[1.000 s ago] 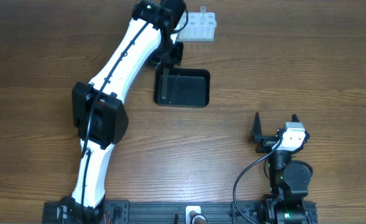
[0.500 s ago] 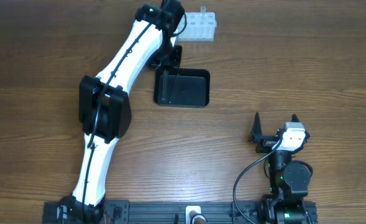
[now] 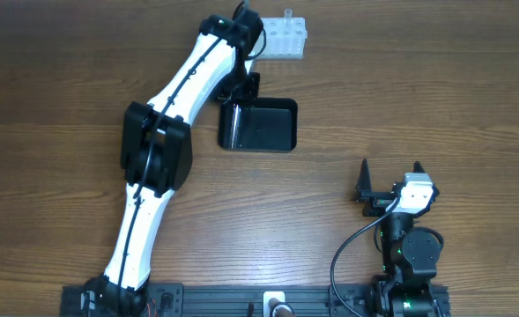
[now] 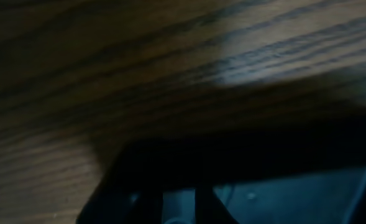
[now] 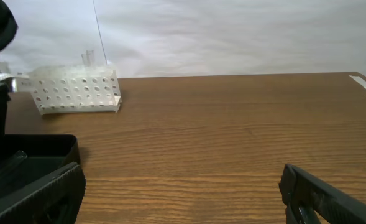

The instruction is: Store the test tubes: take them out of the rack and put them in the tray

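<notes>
The white perforated rack (image 3: 281,40) stands at the table's far side with one clear test tube (image 3: 288,14) upright in it. Just in front lies the black tray (image 3: 277,132), with clear tubes (image 3: 233,125) lying along its left wall. My left gripper (image 3: 243,88) is low over the tray's far left corner; its wrist view is dark, with wood grain and the tray rim (image 4: 170,152) close up. My right gripper (image 3: 389,178) rests open and empty near its base, well away from the tray. From there the rack (image 5: 77,92), its tube (image 5: 87,58) and the tray (image 5: 40,146) are in sight.
The left arm's white links (image 3: 189,84) run diagonally across the table's left half up to the tray. Bare wood (image 3: 418,88) lies to the right of the tray and rack.
The left arm's elbow swung right and its gripper dropped from beside the rack toward the tray's left side. The right arm stayed still.
</notes>
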Robot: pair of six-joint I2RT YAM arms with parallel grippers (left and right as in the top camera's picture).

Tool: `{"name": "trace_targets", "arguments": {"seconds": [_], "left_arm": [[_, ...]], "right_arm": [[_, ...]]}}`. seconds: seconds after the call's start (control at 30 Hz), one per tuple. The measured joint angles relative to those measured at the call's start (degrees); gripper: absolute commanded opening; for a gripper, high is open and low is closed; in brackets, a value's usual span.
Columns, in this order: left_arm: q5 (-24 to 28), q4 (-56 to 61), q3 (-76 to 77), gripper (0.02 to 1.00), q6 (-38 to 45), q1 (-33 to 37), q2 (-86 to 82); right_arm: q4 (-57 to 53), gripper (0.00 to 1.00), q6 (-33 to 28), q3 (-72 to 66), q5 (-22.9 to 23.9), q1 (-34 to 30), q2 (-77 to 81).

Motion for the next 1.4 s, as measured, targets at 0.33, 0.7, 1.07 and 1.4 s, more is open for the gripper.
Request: {"name": "trace_targets", "arguments": {"seconds": [0.33,0.7,1.07,1.4], "left_arm": [[0.0,0.4,0.0,0.126,0.0,0.0,0.0],[0.3,0.9,0.0,0.288,-0.4,0.0,0.3],[1.8,0.9,0.0,0.336,-0.4,-0.1,0.6],[1.9,0.9,0.0,0.516,-0.5,-0.4,-10.1]], "right_arm": [[0.0,0.991,0.0,0.0,0.0,0.0,0.0],[0.0,0.993,0.0,0.0,0.0,0.0,0.0],[0.0,0.991,0.0,0.0,0.0,0.0,0.0],[0.0,0.993,0.0,0.0,0.0,0.0,0.0]]}}
